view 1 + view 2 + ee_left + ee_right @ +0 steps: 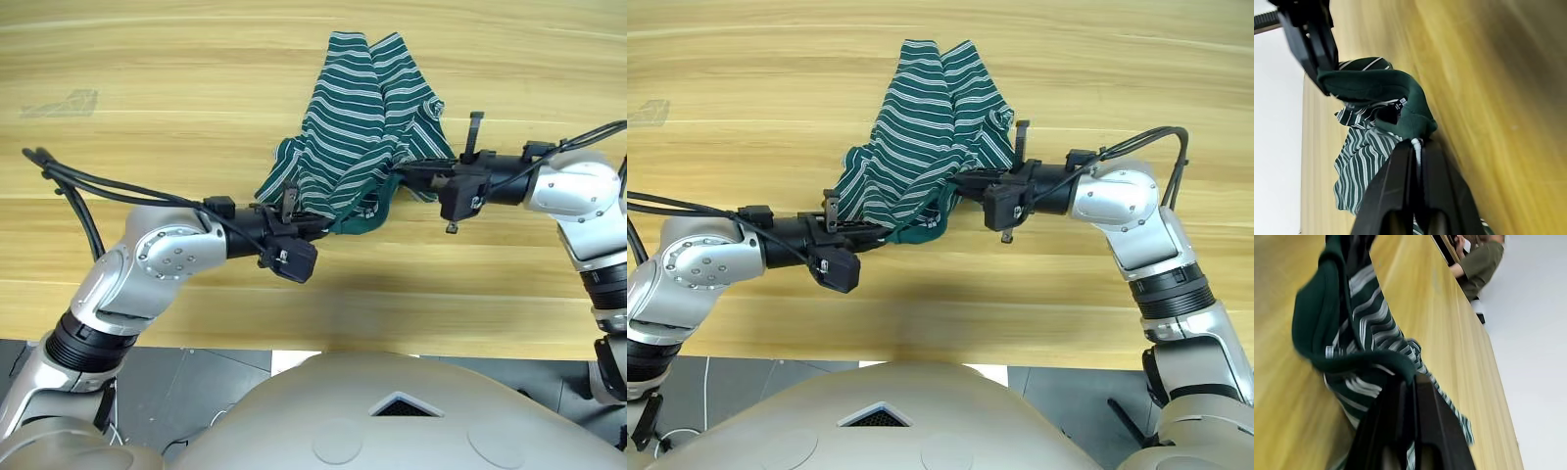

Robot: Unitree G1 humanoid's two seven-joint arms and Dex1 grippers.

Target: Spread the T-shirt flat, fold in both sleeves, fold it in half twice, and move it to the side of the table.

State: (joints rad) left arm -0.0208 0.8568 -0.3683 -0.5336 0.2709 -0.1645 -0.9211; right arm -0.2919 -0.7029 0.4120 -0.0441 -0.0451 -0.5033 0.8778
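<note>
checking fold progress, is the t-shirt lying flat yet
No, the T-shirt is bunched up, pinched by the left hand and right hand.

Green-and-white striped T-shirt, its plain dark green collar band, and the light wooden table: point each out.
green-and-white striped T-shirt point(367, 103): left eye view, striped body.
plain dark green collar band point(1371, 83): left wrist view, middle of the band.
light wooden table point(147, 59): left eye view, bare top.
</note>
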